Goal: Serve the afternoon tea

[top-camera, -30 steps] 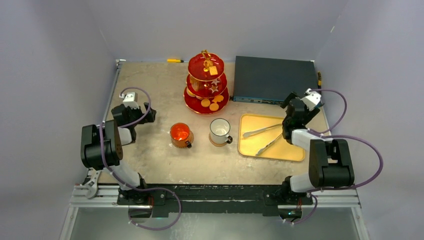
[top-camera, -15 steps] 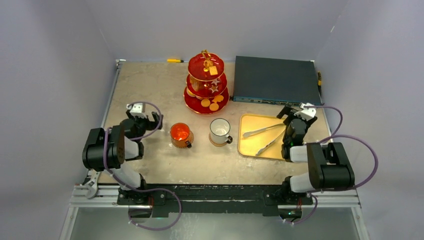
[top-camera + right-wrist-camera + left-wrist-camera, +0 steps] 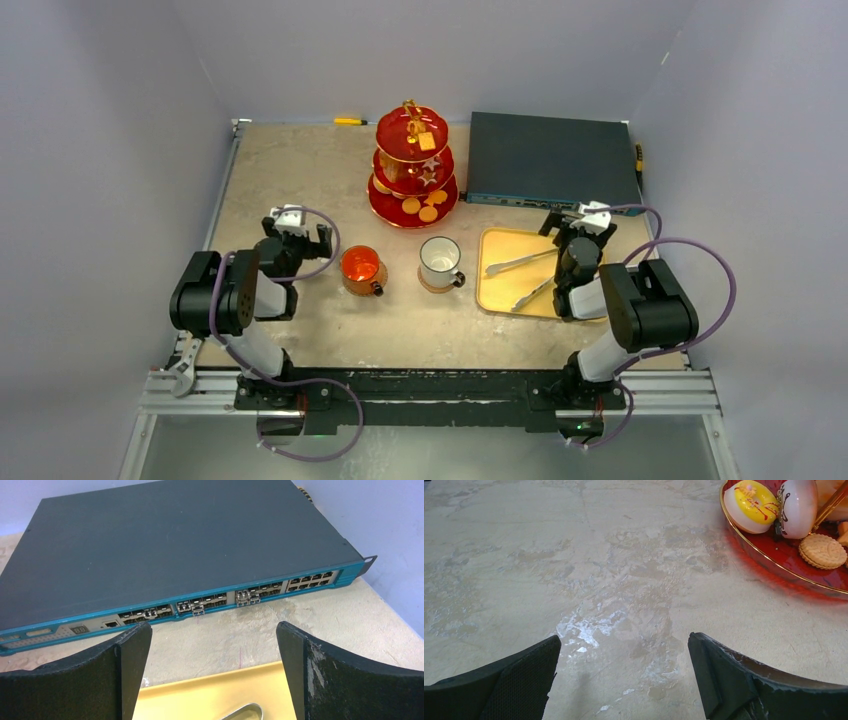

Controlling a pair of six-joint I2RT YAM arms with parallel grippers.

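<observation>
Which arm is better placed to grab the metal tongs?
Right: the right end effector, open, hangs at the flat yellow tray's far edge by the metal tongs; the left end effector is far off.

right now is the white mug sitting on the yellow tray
No, the white mug stands to the left of the yellow tray, clear of its edge.
</observation>
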